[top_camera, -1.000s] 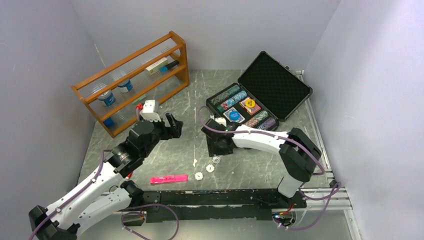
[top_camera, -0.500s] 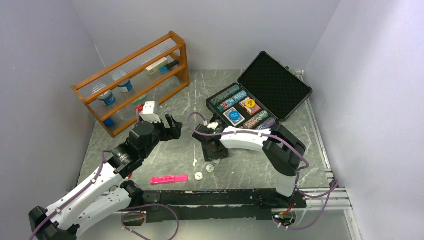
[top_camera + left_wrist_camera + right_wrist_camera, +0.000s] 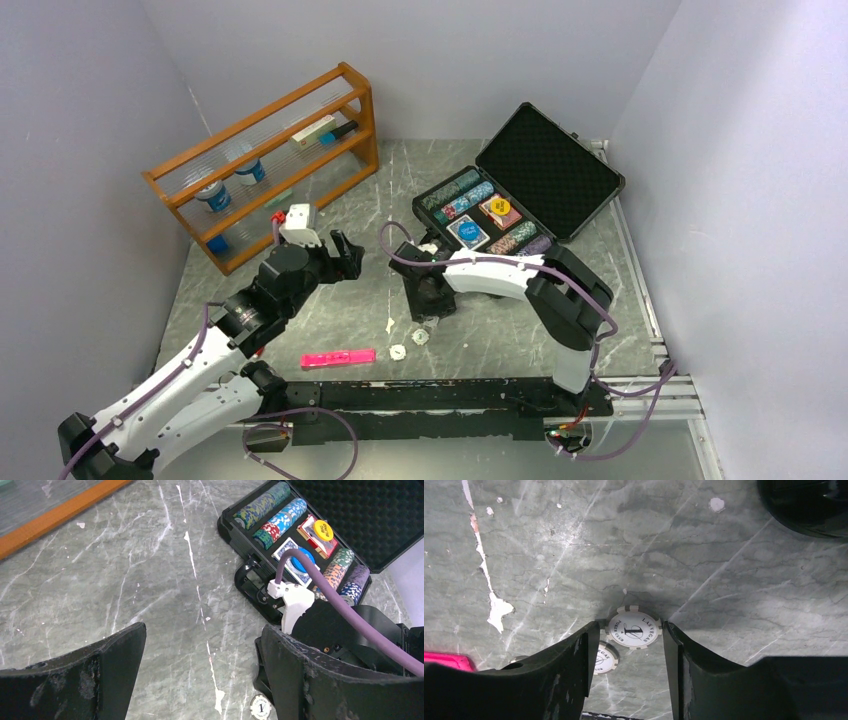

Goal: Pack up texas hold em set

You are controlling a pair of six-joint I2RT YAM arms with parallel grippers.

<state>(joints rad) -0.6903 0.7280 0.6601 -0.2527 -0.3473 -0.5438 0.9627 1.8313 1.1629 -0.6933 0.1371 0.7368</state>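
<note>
Squarely within right gripper (image 3: 630, 628): chip (image 3: 633, 631) (flat)

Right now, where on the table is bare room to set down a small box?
Free: the back strip between wooden rack and case; also the front patch between white chips and right arm. Crowded: front centre, around right pincer, chips and pink marker.

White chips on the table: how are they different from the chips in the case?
The white chips lie flat and loose on the table; the case chips stand on edge, packed in rows. The white chips are white; the case chips are blue, green, red and purple. Both are round poker chips.
</note>
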